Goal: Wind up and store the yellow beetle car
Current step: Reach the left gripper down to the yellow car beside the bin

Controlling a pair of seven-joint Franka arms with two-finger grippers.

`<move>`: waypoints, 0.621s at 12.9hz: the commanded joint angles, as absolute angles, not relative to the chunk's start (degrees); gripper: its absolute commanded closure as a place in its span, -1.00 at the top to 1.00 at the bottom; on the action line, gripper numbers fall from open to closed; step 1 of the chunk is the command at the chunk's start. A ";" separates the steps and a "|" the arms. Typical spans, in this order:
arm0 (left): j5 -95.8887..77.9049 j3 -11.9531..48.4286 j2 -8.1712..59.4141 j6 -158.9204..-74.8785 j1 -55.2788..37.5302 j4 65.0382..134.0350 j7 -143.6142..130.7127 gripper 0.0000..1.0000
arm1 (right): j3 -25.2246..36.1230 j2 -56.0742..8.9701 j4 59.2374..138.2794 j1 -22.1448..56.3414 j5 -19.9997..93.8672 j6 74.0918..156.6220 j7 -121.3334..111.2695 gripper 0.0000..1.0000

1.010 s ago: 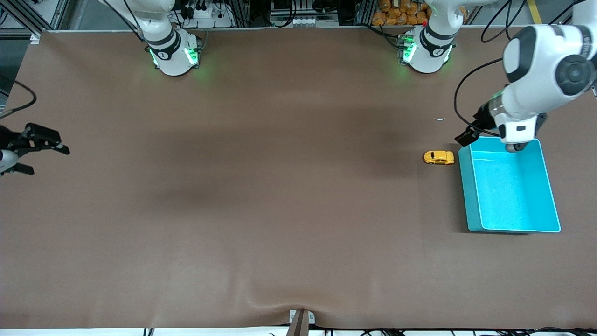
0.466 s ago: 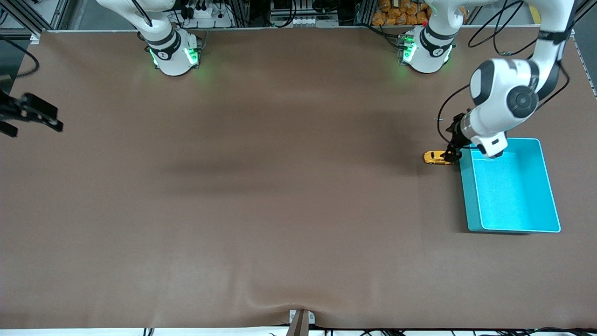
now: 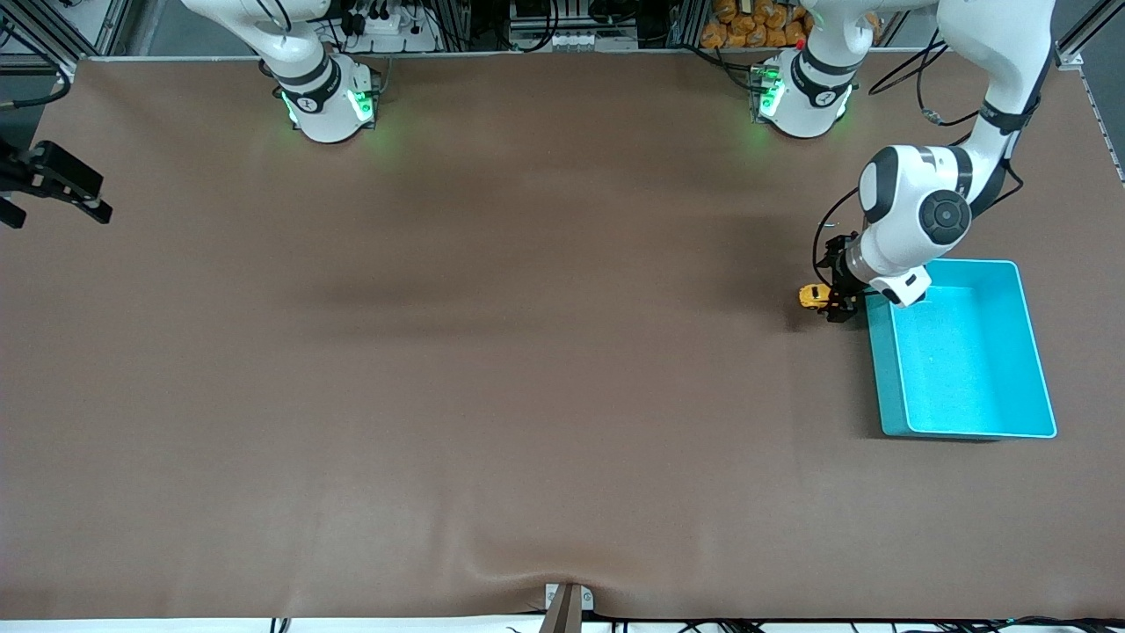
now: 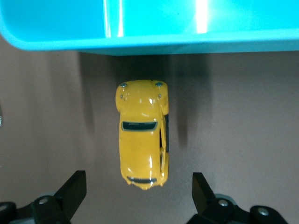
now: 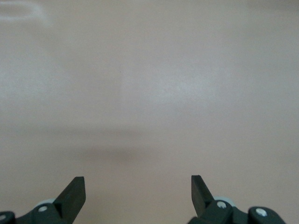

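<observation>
While the left claw [image 4: 139, 186] hangs spread wide over the yellow beetle car [image 4: 142, 133], it should drop straight down so its fingers [image 4: 71, 191] straddle the car's flanks evenly before closing. The car sits on the brown surface [image 3: 492, 352] just beside the turquoise bin [image 3: 888, 369], at the bin's 9 o'clock in the front view, its long axis running straight toward the bin wall. Which end is the nose I cannot tell. The right claw [image 3: 53, 180] waits, spread, at the right arm's end.
</observation>
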State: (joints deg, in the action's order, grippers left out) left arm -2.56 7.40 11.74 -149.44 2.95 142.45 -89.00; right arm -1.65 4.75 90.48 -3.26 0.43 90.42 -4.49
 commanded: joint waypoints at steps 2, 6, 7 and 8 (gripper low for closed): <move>-3.60 7.38 13.09 -156.61 5.26 145.19 -89.65 1.00 | -1.58 9.40 96.85 -3.43 1.14 92.73 -3.34 1.00; -3.43 7.21 13.97 -158.20 5.71 144.93 -91.14 -1.00 | -1.58 8.79 96.77 -3.25 1.23 92.73 -3.87 1.00; -3.34 7.29 13.97 -158.20 5.71 144.93 -91.32 -1.00 | -1.58 8.70 96.77 -3.08 1.23 92.81 -3.95 1.00; -3.34 7.29 13.54 -158.20 5.54 144.84 -91.32 -1.00 | -1.67 8.61 96.77 -2.99 1.23 92.81 -3.96 1.00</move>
